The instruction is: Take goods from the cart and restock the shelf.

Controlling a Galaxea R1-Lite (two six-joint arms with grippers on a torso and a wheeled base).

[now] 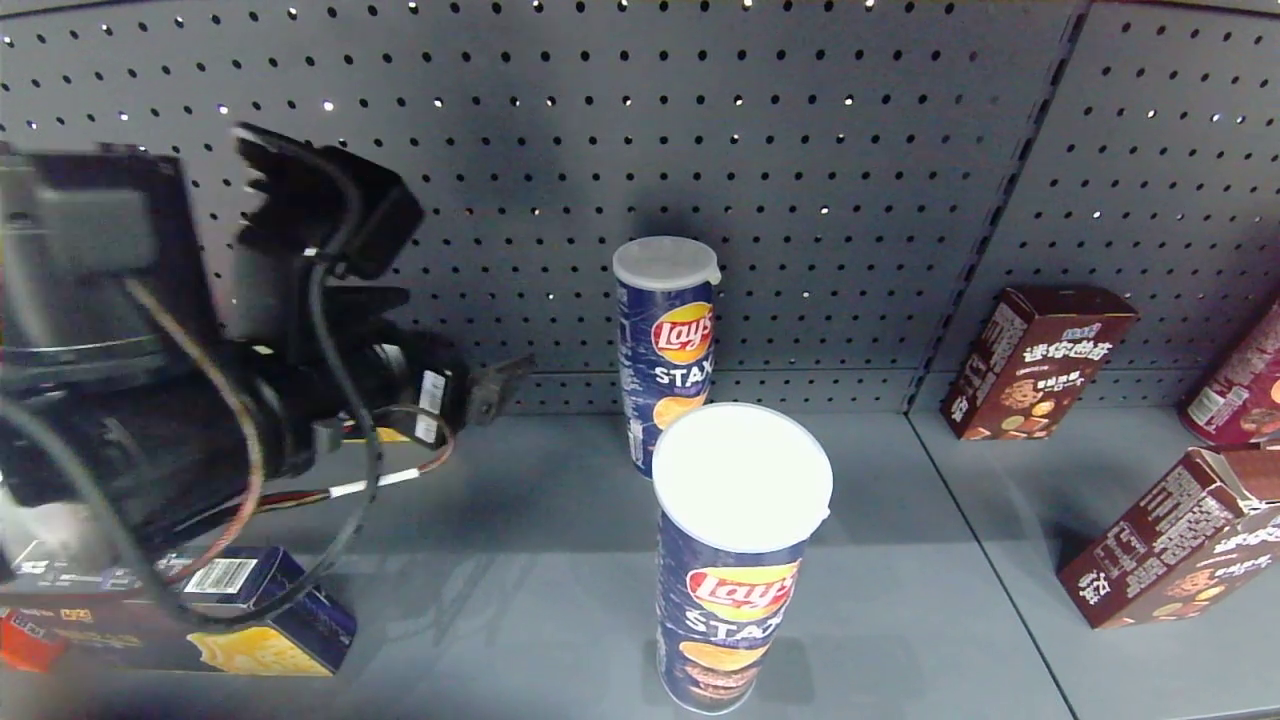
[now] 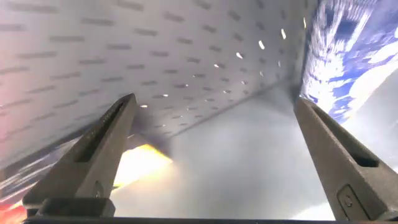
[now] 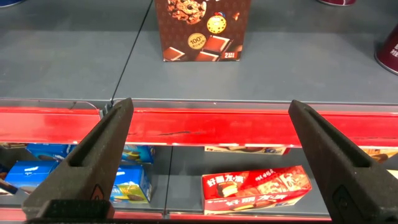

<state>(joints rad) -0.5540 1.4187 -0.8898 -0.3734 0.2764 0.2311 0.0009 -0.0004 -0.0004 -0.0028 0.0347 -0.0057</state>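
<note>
Front chip can [image 1: 730, 600], dark blue, white-lidded, upright; left gripper [image 2: 214, 102] and right gripper [image 3: 210, 104] spread

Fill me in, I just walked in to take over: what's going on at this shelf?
The robot is restocking. A front chip can and a back chip can stand upright in the middle of the shelf, neither held. The left gripper is open and empty over the shelf's left side, near a blue box lying flat. The right gripper, open and empty, faces the red front edge. Brown boxes sit to the right.
</note>
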